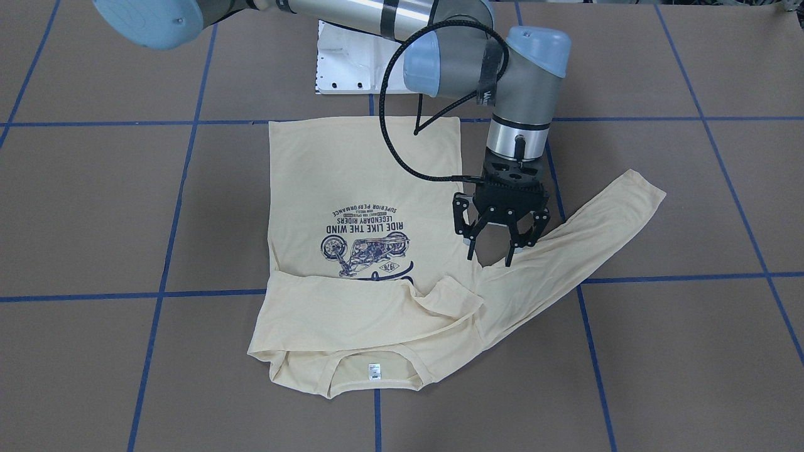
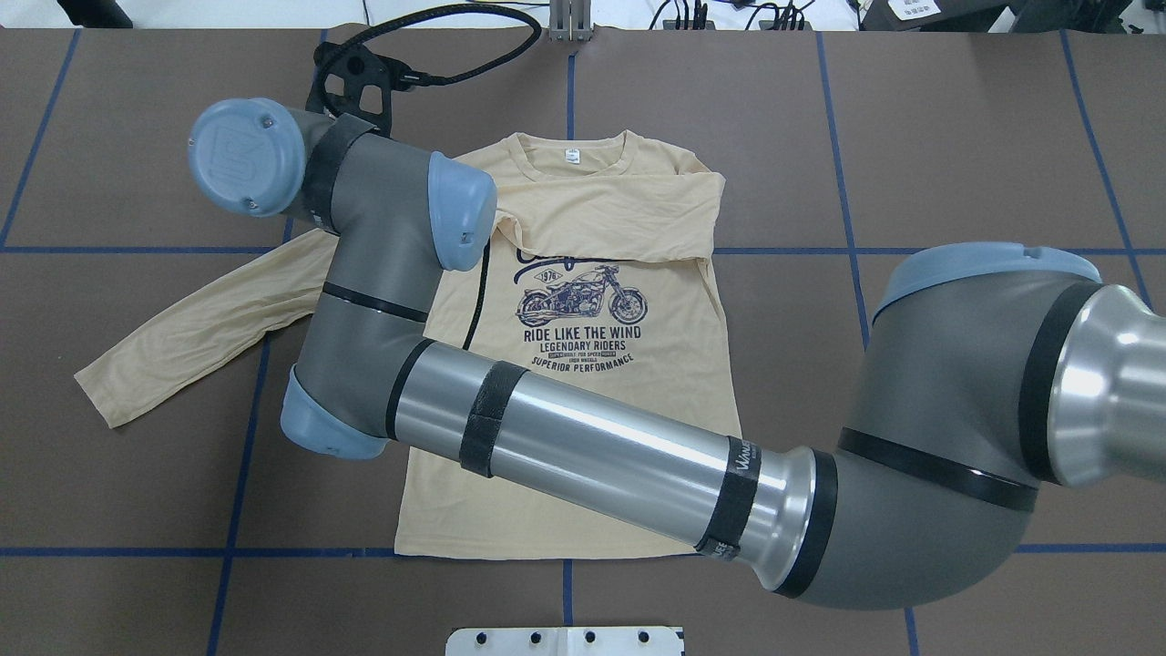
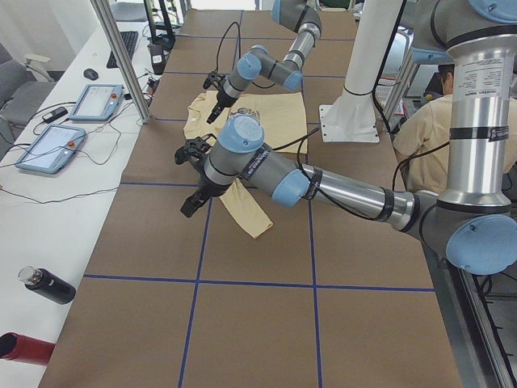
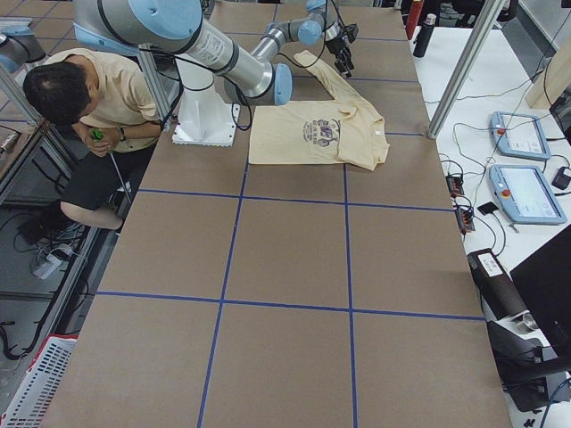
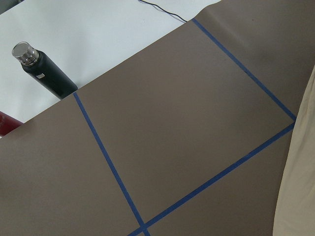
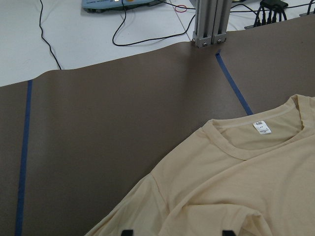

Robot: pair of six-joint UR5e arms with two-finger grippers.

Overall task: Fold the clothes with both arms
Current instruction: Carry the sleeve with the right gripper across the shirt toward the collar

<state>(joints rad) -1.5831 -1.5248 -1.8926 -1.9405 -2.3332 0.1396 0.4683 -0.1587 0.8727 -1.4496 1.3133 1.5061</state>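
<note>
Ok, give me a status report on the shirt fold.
Right gripper open over the T-shirt, by the spread sleeve. Left gripper away from it, jaws unclear. Other sleeve folded across the chest. Nothing else on it.

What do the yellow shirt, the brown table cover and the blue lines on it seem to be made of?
Shirt: thin matte jersey knit, perhaps cotton; it lies in soft folds. Table cover: looks like matte brown paper; its edge waves. Blue lines: likely adhesive tape; narrow, flat strips.
</note>
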